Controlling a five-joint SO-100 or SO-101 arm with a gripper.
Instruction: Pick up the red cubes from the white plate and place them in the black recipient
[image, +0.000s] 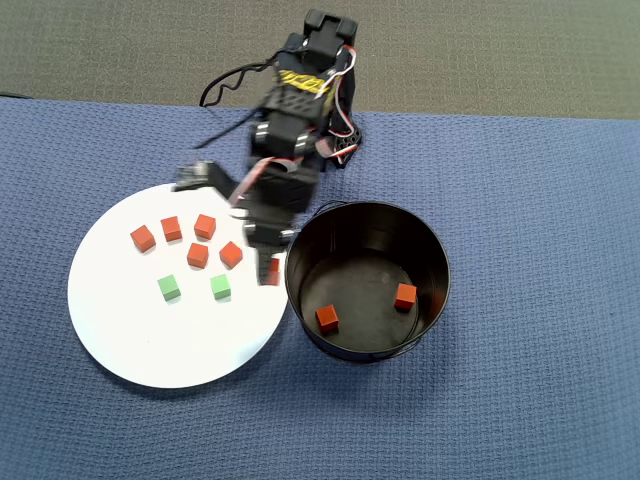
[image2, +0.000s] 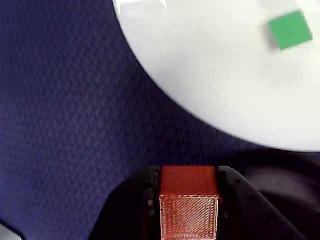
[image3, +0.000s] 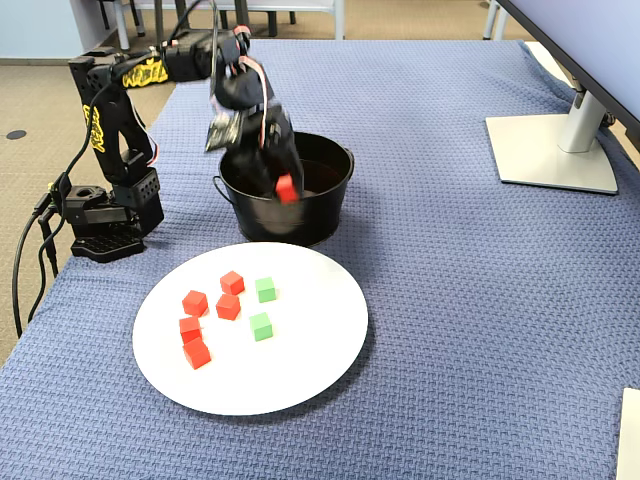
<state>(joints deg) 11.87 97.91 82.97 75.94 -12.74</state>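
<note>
My gripper (image: 268, 268) is shut on a red cube (image2: 189, 200), one black finger (image2: 230, 195) pressing each side. In the overhead view it hangs over the plate's right edge, next to the black recipient's (image: 440, 250) left rim. In the fixed view the held cube (image3: 287, 188) sits in front of the pot's (image3: 320, 215) near wall. Two red cubes (image: 327, 318) (image: 405, 296) lie on the pot's bottom. Several red cubes, such as one at the cluster's left (image: 143, 238), lie on the upper left of the white plate (image: 150, 340).
Two green cubes (image: 169, 288) (image: 221, 287) lie on the plate below the red ones. The arm's base (image3: 100, 220) stands left of the pot. A monitor stand (image3: 550, 150) occupies the far right of the blue cloth (image3: 480, 330).
</note>
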